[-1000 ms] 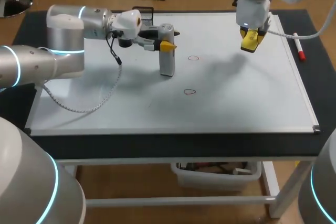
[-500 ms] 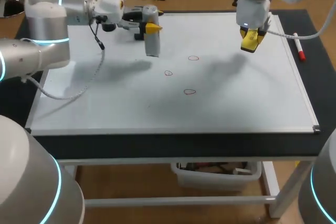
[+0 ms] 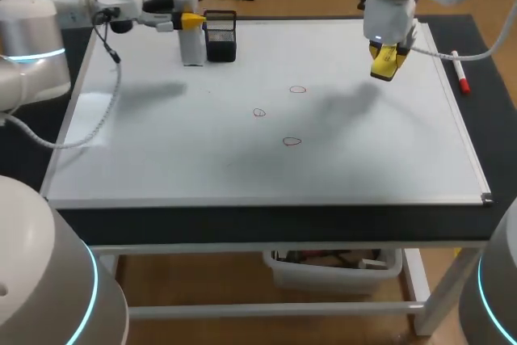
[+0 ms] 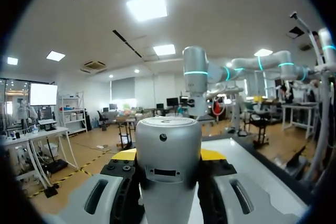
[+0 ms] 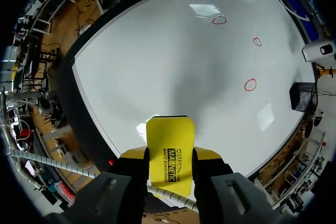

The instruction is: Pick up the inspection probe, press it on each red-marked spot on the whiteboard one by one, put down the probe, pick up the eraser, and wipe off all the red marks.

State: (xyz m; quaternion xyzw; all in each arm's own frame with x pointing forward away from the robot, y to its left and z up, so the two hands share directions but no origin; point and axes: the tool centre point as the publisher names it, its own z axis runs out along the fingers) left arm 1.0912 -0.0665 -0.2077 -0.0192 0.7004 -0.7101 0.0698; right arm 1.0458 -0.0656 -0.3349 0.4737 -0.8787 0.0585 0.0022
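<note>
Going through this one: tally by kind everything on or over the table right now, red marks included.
Red marks: 3
Probe: 1
Eraser: 1
Red marker: 1
Black mesh holder: 1
Whiteboard: 1
Total: 8

Silver arms [image 3: 36, 14], cyan rings [image 3: 32, 59] — seemingly lit

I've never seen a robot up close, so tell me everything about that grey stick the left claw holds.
The probe is a smooth silver-grey cylinder, metal by its look, with a flat cap, a small dark dot and a slot on its side. It stands upright, clamped in the left claw, beside a black mesh cup at the whiteboard's far left. Whether its foot touches the board is unclear.
</note>
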